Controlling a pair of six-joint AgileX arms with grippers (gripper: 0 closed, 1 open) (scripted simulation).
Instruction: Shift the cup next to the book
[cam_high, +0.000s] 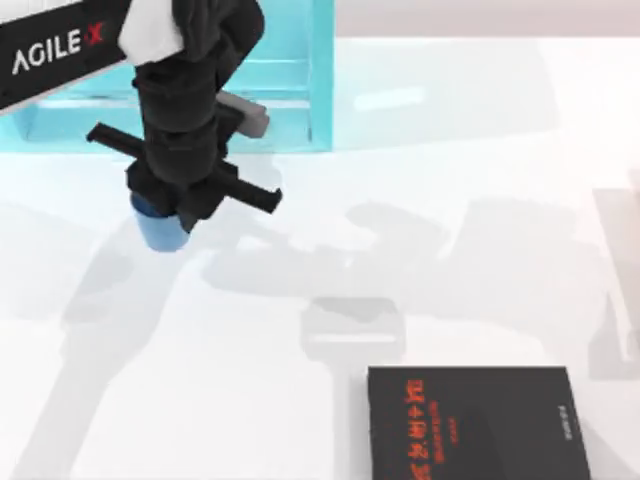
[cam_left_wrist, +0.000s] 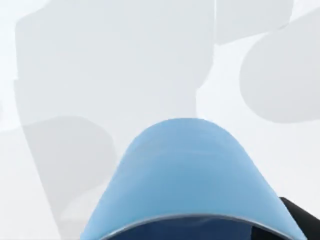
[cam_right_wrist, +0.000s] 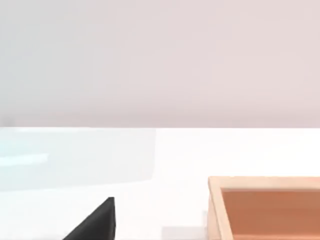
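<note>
Top view is showing the left pincer (cam_high: 165, 215) sitting over the cup (cam_high: 160, 232) at the counter's (cam_high: 300, 260) far left, its grip impossible to tell, while the book (cam_high: 475, 425) is lying near right, leaving the whole shift undone.

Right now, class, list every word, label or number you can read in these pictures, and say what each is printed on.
"AGILEX": white letters with a red X, on the left arm in the top view.
Red lettering on the book: too blurred to read.
Small white line of text near the book's right edge: too small to read.
</note>
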